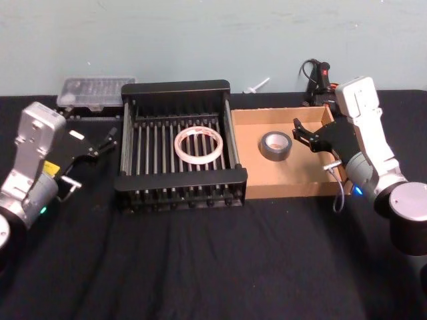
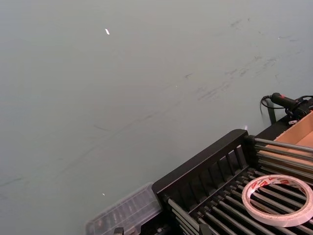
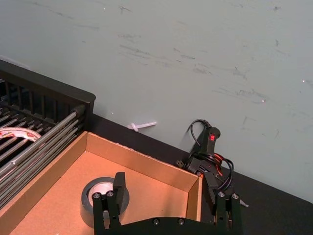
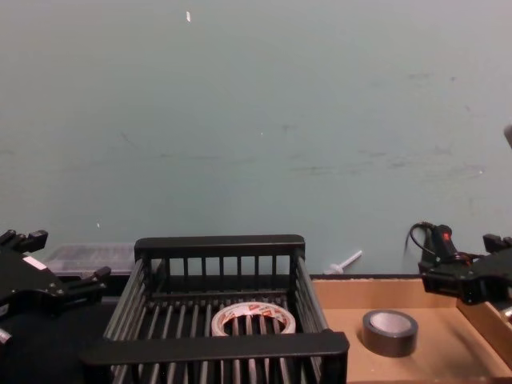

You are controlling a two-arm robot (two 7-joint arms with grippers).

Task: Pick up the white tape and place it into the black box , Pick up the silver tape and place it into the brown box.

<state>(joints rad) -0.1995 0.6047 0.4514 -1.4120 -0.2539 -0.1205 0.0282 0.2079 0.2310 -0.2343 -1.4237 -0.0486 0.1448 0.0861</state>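
Note:
The white tape (image 1: 198, 145) lies flat on the barred bottom of the black box (image 1: 181, 88), near its middle; the left wrist view shows the white tape (image 2: 279, 198) and its red-marked core. The silver tape (image 1: 275, 145) lies flat in the brown box (image 1: 287, 188), just right of the crate. My right gripper (image 1: 298, 132) hovers open over the brown box's right part, a little to the right of the silver tape (image 3: 93, 196), with nothing between its fingers (image 3: 113, 193). My left gripper (image 1: 105, 142) is open and empty, left of the crate's left wall.
A clear plastic case (image 1: 93, 90) sits behind the left gripper against the wall. A black cable with a red switch (image 1: 320, 73) and a small white piece (image 1: 257, 85) lie behind the brown box. The black cloth in front of both boxes is bare.

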